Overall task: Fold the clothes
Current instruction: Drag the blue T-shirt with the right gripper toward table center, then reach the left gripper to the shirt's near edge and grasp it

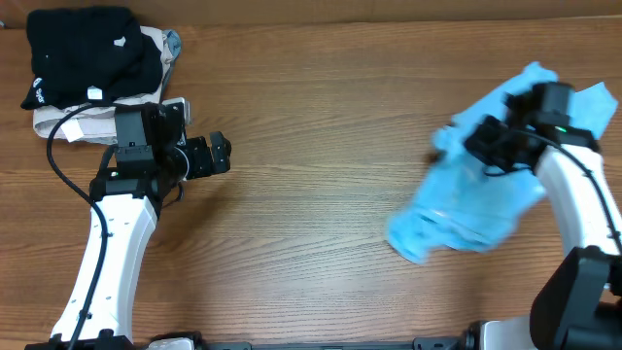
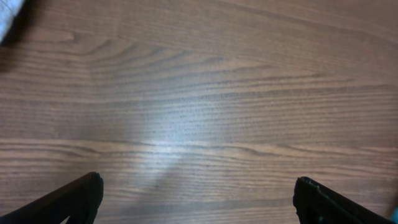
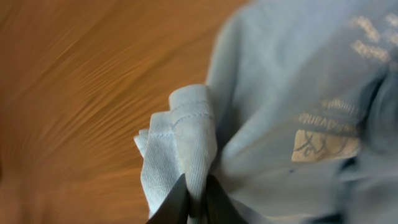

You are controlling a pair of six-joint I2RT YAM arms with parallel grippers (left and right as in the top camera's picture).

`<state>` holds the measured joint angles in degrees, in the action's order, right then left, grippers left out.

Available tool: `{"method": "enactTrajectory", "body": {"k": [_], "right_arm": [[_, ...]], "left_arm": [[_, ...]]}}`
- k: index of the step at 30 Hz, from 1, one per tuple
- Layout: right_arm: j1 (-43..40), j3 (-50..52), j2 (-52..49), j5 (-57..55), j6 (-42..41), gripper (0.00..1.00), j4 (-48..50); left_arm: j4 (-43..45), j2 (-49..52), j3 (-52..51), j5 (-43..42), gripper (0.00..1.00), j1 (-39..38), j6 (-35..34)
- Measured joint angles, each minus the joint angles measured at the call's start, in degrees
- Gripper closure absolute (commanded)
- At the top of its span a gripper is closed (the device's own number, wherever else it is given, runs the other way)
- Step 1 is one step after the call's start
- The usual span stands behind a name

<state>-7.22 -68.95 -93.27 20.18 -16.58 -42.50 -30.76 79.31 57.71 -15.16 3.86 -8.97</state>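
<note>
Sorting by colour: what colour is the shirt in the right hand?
The T-shirt is light sky blue with pale printed logos; clearest in the right wrist view.

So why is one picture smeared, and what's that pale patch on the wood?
Right wrist view: the table streaks with motion blur; the blue T-shirt pinched in the right pincer looks soft. Left wrist view: pale glare on the table. Overhead view: evenly lit, T-shirt edges slightly smeared.
</note>
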Motion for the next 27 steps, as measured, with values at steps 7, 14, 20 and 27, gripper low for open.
{"method": "enactTrajectory", "body": {"k": [7, 14, 20, 27], "right_arm": [[16.7, -0.6, 0.1, 0.9, -1.4, 0.82, 0.5], [25.7, -0.6, 0.1, 1.5, -2.9, 0.62, 3.1], [20.2, -2.1, 0.1, 1.6, -3.0, 0.49, -0.2], [4.4, -6.2, 0.1, 1.4, -0.9, 0.37, -4.7]], "left_arm": [[0.3, 0.0, 1.8, 0.4, 0.00, 0.8, 0.2], [-1.9, 0.0, 9.3, -1.3, 0.05, 4.0, 0.4], [-5.7, 0.0, 14.6, -8.3, 0.10, 2.6, 3.2], [-10.7, 0.0, 15.1, -11.6, 0.11, -9.4, 9.2]]}}
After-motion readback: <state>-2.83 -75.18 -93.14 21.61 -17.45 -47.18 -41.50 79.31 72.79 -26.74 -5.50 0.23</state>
